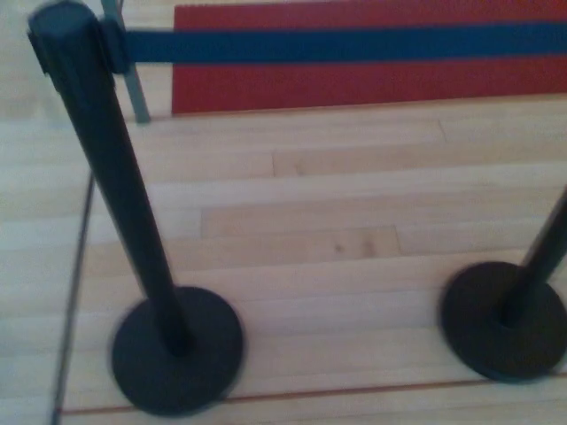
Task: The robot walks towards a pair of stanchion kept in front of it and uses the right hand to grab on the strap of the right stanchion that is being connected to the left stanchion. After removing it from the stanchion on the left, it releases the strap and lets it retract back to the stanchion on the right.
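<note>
The left stanchion [115, 186] is a black post on a round black base [177, 350], and its top cap shows at the upper left. A blue strap [354, 44] runs from that cap straight across to the right edge of the picture. Of the right stanchion [540, 266] I see only the lower post and its round base [500, 323] at the lower right; its top is out of frame. Neither of my hands shows in the head view.
A red mat [354, 84] lies on the light wooden floor [310, 204] beyond the strap. A grey-green metal leg [133, 88] stands behind the left post. A dark floor line [75, 266] runs down the left side, and a thin red line crosses near the bottom.
</note>
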You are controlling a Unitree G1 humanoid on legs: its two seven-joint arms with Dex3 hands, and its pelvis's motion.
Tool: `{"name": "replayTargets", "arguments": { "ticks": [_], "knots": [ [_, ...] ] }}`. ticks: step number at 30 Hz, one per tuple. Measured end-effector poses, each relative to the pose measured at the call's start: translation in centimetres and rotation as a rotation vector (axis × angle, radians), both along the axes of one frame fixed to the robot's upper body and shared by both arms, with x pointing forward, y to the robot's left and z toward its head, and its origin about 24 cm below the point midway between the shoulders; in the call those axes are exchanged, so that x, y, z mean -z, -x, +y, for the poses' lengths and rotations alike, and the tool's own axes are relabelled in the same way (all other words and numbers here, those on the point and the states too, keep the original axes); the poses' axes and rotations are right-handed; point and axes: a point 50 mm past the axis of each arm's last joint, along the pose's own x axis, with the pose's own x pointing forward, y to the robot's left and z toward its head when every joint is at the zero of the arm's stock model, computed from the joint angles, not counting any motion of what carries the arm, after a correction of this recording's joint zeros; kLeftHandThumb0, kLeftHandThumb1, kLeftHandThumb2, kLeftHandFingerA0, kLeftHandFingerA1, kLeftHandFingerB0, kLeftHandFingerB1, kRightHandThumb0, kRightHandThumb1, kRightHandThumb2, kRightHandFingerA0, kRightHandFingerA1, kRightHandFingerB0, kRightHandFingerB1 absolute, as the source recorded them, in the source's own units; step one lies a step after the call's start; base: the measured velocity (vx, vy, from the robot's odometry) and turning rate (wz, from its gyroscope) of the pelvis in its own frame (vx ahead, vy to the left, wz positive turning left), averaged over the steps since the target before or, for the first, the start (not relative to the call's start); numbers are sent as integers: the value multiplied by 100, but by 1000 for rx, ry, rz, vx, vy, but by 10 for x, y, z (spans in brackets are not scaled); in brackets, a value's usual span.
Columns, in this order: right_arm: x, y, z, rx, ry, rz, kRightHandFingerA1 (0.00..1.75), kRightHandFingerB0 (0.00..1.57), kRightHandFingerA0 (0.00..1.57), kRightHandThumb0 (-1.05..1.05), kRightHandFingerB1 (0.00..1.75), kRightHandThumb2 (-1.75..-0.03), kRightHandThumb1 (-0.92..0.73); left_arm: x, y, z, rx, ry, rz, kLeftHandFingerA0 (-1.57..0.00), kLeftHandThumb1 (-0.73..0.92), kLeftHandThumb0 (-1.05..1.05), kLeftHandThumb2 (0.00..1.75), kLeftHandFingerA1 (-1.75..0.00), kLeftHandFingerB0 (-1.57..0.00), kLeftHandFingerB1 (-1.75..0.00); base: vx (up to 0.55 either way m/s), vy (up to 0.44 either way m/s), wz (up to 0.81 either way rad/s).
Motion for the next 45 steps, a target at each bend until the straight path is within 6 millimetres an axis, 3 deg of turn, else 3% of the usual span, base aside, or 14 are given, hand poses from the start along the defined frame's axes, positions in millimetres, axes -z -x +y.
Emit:
{"name": "replayTargets", "arguments": {
  "ticks": [4,5,7,11,12,14,19,20,21,22,31,42,43,45],
  "knots": [
    [0,2,0,1,-1,1,104,81,108,2,91,-109,-39,0,2,1,2,-5,1,-142,8,-46,175,-115,-126,-121,326,223,9],
    [0,3,0,2,-1,4,101,76,108,7,98,-127,-26,0,2,0,2,-5,3,-147,7,-39,175,-113,-128,-118,289,99,7],
    [1,5,0,5,-3,9,103,80,106,1,90,-107,-40,0,4,0,3,-8,9,-145,9,-33,175,-115,-127,-119,280,43,7],
    [1,6,0,9,-4,12,105,80,109,2,90,-109,-39,0,8,0,2,-9,18,-147,9,-36,175,-115,-128,-121,279,-51,11],
    [1,7,0,10,-4,13,99,78,110,5,98,-126,-27,0,8,0,3,-10,19,-150,10,-36,175,-114,-129,-122,349,-134,25],
    [0,2,0,3,-3,2,104,84,108,-1,92,-108,-40,1,5,-4,7,-3,8,-144,-6,-26,175,-116,-123,-120,362,-166,-41],
    [-2,-2,-2,-1,4,-15,105,84,109,1,93,-109,-40,1,0,-4,11,-2,-5,-143,-5,-28,175,-117,-123,-119,361,-140,-3],
    [-2,-3,-2,-3,4,-15,101,78,109,8,98,-129,-26,1,1,-5,11,-2,-3,-144,-4,-29,175,-116,-123,-120,229,-74,-12],
    [-2,-3,-2,-4,5,-15,101,78,109,8,98,-129,-26,1,1,-5,11,-2,-2,-144,-4,-29,175,-116,-123,-120,166,-17,-17],
    [-2,-3,-2,-4,5,-16,104,81,107,-2,90,-108,-42,1,2,-5,11,-1,0,-144,7,-44,173,-115,-125,-122,149,26,-23],
    [0,-6,2,-6,-7,-19,99,77,112,-7,97,-117,-34,0,-3,-2,10,-13,-13,-148,10,-25,175,-114,-125,-121,135,140,-3],
    [0,-6,4,-7,-15,-21,105,81,110,-1,91,-108,-41,1,5,-3,-2,-7,10,-152,12,-36,175,-112,-126,-120,-8,-13,2],
    [1,-6,4,-6,-15,-20,105,76,109,0,89,-109,-42,1,6,-3,-3,-7,12,-147,-6,-29,175,-115,-124,-119,0,0,0],
    [1,-5,4,-4,-15,-17,101,60,107,1,104,-124,-29,2,9,-3,-8,-6,20,-149,9,-24,175,-113,-127,-120,0,0,0]
  ]
}}
